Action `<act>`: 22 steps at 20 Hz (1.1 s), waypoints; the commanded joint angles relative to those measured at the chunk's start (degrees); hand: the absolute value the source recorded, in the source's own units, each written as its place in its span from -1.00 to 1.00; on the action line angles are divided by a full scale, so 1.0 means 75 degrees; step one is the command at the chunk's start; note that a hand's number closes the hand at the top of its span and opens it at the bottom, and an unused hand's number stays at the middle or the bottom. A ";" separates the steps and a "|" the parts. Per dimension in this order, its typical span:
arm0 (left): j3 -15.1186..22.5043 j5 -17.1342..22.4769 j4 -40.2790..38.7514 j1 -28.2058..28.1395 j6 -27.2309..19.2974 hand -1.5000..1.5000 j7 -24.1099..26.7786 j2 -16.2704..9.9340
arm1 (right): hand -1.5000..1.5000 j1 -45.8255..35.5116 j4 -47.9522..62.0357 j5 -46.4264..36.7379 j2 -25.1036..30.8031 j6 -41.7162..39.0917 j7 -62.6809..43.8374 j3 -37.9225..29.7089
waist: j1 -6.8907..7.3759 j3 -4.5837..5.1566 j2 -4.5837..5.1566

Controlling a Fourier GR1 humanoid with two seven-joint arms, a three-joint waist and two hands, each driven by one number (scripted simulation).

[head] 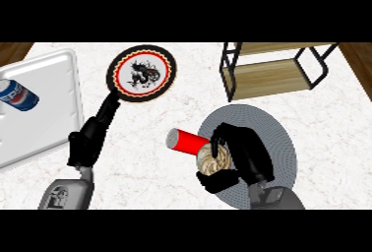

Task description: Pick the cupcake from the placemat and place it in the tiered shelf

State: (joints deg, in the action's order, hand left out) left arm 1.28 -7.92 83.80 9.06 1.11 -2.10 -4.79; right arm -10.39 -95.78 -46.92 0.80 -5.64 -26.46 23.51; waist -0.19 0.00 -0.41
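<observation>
The cupcake (pixel 213 159), with pale swirled frosting, sits on the round grey placemat (pixel 280 135) at the lower right. My right hand (pixel 247 155) is curled round the cupcake, fingers on its far side and thumb below it, hiding part of it. A red can (pixel 187 141) lies on its side at the placemat's left edge, touching the cupcake's left. The tiered shelf (pixel 272 66), wooden boards in a black wire frame, stands at the back right. My left hand (pixel 91 140) rests at the lower left with fingers straight, pointing up the counter.
A round plate (pixel 143 74) with a red and black rim lies at the back centre, just beyond my left hand's fingertips. A white tray (pixel 40 108) at the left edge holds a blue soda can (pixel 18 95). The counter is white marble.
</observation>
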 commanded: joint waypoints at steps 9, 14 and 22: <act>-0.0024 -0.0052 0.0094 0.0015 -0.0005 0.00 -0.0111 -0.0034 | 1.00 -0.1229 -0.4076 -0.1138 -0.0106 0.0215 -0.4517 0.1285 | -0.0044 0.0009 -0.0001; 0.0118 -0.0062 0.0577 -0.0265 0.0073 0.00 -0.0202 -0.0024 | 1.00 -0.2675 -0.4113 -0.1651 -0.0106 -0.0698 -0.5295 0.0604 | 0.0057 0.0006 0.0015; 0.0221 -0.0347 -0.0159 0.0211 -0.0277 0.00 -0.0161 0.0323 | 1.00 -0.4433 -0.3493 -0.2057 -0.0105 -0.1437 -0.5207 -0.1007 | 0.0020 0.0008 0.0034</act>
State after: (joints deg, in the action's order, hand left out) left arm 1.34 -8.64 83.01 10.35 0.80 -2.28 -4.03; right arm -36.04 -123.81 -60.96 0.36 -10.08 -59.69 20.82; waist -0.06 0.05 -0.14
